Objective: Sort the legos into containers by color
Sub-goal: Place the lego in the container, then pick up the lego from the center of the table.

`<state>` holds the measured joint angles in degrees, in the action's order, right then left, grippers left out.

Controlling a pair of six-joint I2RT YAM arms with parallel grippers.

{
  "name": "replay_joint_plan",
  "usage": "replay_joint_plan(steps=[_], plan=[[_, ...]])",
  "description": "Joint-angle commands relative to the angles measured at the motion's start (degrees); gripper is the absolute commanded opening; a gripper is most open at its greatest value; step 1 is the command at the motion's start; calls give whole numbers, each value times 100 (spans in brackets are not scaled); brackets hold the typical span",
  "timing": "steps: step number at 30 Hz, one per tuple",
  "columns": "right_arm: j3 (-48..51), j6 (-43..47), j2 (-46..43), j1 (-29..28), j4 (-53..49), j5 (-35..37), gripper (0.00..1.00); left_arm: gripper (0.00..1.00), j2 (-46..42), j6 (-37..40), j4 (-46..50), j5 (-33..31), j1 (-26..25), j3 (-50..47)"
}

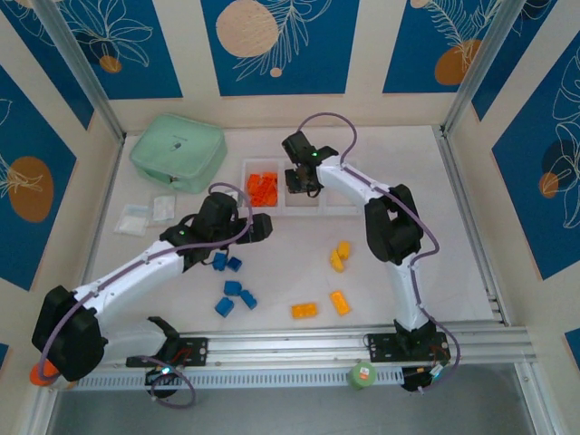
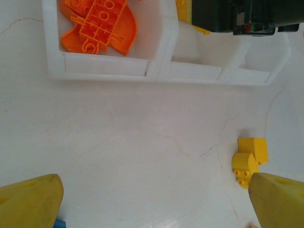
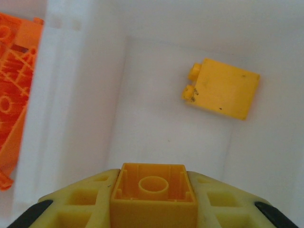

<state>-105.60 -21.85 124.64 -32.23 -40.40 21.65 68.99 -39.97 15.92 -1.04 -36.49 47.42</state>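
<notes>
Now: right claw (image 3: 153, 209) clenched on a yellow brick (image 3: 153, 185), hanging over the middle bin of the containers (image 1: 246, 201); a second yellow brick (image 3: 223, 90) lies inside that bin. Orange bricks (image 1: 263, 188) sit in the containers' left-end bin. Left claw (image 2: 152, 204) released wide, empty, just in front of the containers. Blue bricks (image 1: 234, 290) and loose yellow bricks (image 1: 337, 258) lie on the worktop (image 1: 290, 263), farther in front of the containers.

Under the right end effector (image 3: 153, 205) and its held brick (image 3: 153, 186), the middle bin (image 3: 156, 133) has a bare floor except for a loose brick (image 3: 223, 90) ahead to the right. Bin walls close in on both sides. Ahead of the wide-open left end effector (image 2: 154, 202), the tabletop (image 2: 133, 142) is bare up to the bins (image 2: 190, 76). Two yellow bricks (image 2: 249, 161) sit just ahead of one finger (image 2: 278, 202).
</notes>
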Motion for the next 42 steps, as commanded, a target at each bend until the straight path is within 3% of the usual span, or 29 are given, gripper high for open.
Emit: replay_joint_plan(steps=[1,8,13,20,28,36,42], plan=[[-212,93,73,-28,-166,-44,32,99,42,139,103,165,89,171],[-249,29,-4,-27,-271,-124,52,99,25,143,107,314,160,189],[43,66,-603,17,-258,-135,53,99,-54,175,129,348,160,171],[1310,-15,-1840,100,-108,-440,56,99,-169,161,120,507,115,85],[2971,-299,-3140,171,-459,-619,62,99,-191,-23,-65,368,-430,-98],[4328,-707,-3850,-61,-620,-472,64,99,58,-503,-652,122,-1079,-345],[4891,-1050,-3903,-367,-532,-608,63,99,141,-738,-877,-28,-1220,-496]])
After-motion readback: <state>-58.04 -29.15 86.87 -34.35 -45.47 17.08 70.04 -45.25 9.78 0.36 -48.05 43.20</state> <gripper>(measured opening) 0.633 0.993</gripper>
